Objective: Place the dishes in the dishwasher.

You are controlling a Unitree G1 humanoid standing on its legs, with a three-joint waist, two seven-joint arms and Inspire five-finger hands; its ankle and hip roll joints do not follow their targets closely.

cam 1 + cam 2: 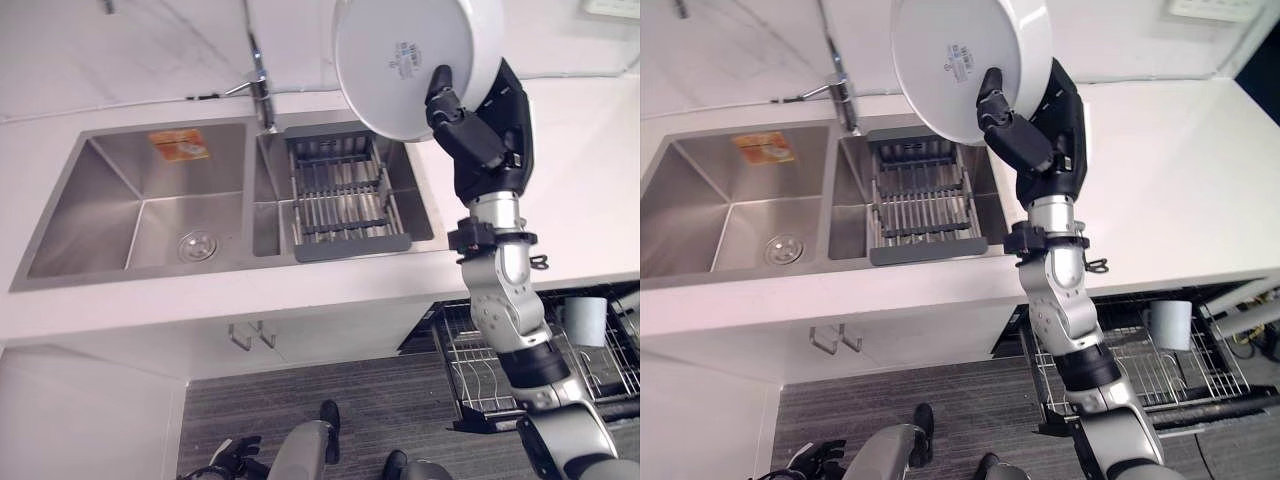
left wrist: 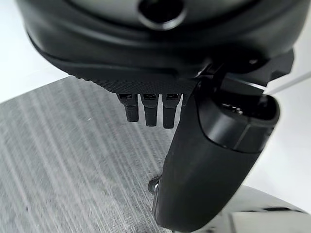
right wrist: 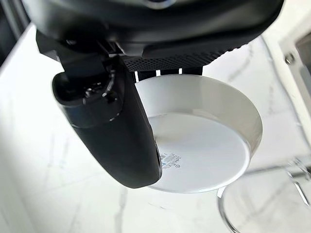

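White bowl [image 1: 400,60] was held tilted, underside showing, above the sink [image 1: 140,200]; right hand [image 1: 480,125] gripped its rim, thumb across the base. Left hand [image 2: 214,160] hung over the floor, fingers straight.

I count 1 round white ceramic bowl [image 1: 405,60], at 12 o'clock. I see 1 stainless steel sink [image 1: 130,200] with 2 basins, at 9 o'clock, and 1 chrome faucet [image 1: 258,85] behind it. There is 1 dark grey slatted drain rack [image 1: 345,190] in the smaller basin. At 4 o'clock sits 1 wire dishwasher rack [image 1: 480,375], holding 1 grey-blue cup [image 1: 585,320].
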